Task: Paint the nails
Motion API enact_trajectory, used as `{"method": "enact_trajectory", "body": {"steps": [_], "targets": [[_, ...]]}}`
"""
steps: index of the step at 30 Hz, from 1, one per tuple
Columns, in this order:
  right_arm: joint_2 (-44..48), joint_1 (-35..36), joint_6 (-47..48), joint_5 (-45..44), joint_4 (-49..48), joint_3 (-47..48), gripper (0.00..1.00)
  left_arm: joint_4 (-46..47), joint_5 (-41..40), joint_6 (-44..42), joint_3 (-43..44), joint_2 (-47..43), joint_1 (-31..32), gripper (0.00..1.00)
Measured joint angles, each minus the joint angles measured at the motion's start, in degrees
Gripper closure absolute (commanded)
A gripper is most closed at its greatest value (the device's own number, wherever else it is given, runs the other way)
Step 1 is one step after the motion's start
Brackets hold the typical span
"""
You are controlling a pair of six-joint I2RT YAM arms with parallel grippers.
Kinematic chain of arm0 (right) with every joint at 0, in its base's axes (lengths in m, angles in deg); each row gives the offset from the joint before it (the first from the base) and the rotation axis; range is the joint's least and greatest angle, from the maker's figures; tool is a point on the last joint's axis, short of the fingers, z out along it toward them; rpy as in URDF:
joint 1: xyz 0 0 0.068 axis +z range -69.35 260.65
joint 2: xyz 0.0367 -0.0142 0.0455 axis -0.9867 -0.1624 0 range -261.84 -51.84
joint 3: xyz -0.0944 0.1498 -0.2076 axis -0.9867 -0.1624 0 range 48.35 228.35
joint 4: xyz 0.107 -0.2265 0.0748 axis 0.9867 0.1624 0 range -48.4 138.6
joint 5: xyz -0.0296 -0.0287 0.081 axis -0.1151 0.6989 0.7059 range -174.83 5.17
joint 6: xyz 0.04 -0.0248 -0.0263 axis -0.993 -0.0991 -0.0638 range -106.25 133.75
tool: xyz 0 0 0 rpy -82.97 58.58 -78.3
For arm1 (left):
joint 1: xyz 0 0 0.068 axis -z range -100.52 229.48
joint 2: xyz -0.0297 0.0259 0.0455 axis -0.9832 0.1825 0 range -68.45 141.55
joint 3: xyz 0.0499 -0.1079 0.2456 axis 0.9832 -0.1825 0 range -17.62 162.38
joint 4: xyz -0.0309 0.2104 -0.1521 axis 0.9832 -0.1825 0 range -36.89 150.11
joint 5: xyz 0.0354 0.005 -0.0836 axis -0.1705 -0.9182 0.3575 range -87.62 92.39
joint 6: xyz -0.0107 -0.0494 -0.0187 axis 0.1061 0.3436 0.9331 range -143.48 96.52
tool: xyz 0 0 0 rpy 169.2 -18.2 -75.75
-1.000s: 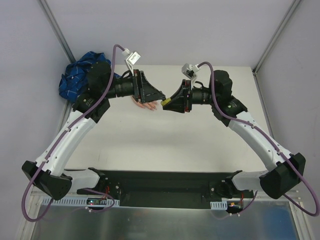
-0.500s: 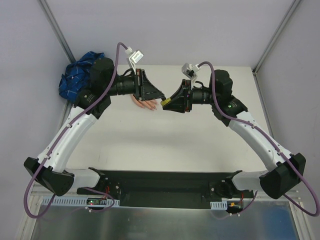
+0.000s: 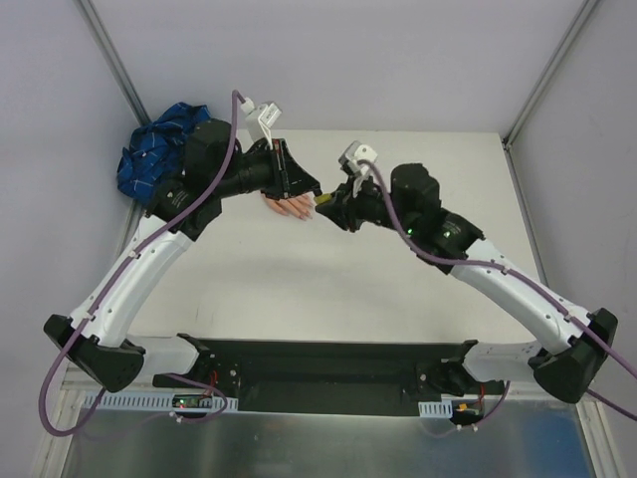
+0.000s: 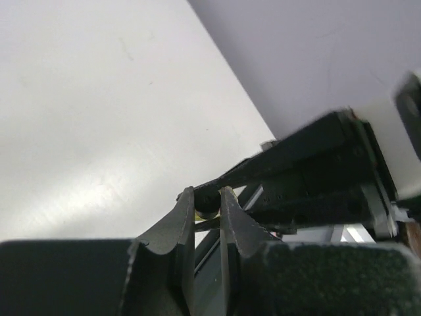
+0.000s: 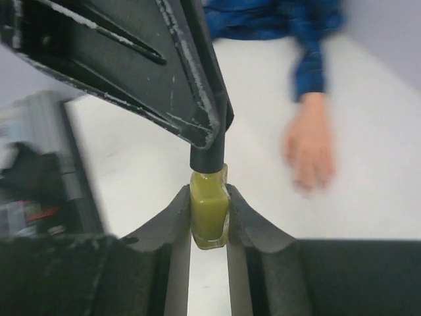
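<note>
Both arms are built alike. The left arm (image 3: 139,274) and the right arm (image 3: 503,284) have smooth white links between bulky black joints (image 3: 95,360). A purple cable (image 3: 235,119) runs along each one and meets a small white bracket (image 3: 267,115) near the wrist. The bases (image 3: 194,354) are black and sit on a black plate (image 3: 318,376). Up close, the left gripper (image 4: 206,197) has matte black fingers (image 4: 176,227) with curved, scalloped inner faces. Its outer edges are scuffed whitish. The right gripper (image 5: 209,197) has the same dark, curved fingers (image 5: 172,227).

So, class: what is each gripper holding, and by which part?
The right gripper clamps the yellowish polish bottle by its body; the left gripper pinches its black cap.
</note>
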Motion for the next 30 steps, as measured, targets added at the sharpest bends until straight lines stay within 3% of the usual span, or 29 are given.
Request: {"method": "enact_trajectory", "body": {"steps": [4,8,13,30], "targets": [[2.45,13.88,12.41,-32.15,-0.92,-2.45,1.00,-4.72,-14.82,1.49,0.63,-2.27,5.35,1.00],[2.56,20.55,20.81,-47.58,-6.56,-4.81,1.00,-6.38,-22.86,6.23,1.01,-3.50,7.48,1.00],[2.56,20.98,24.74,-50.64,-9.03,-5.95,1.00,-6.12,-25.33,11.87,1.44,-2.51,8.04,1.00],[3.54,18.78,25.16,-44.78,-10.14,-7.19,1.00,-9.44,-27.61,18.25,2.95,-2.40,8.13,0.99]]}}
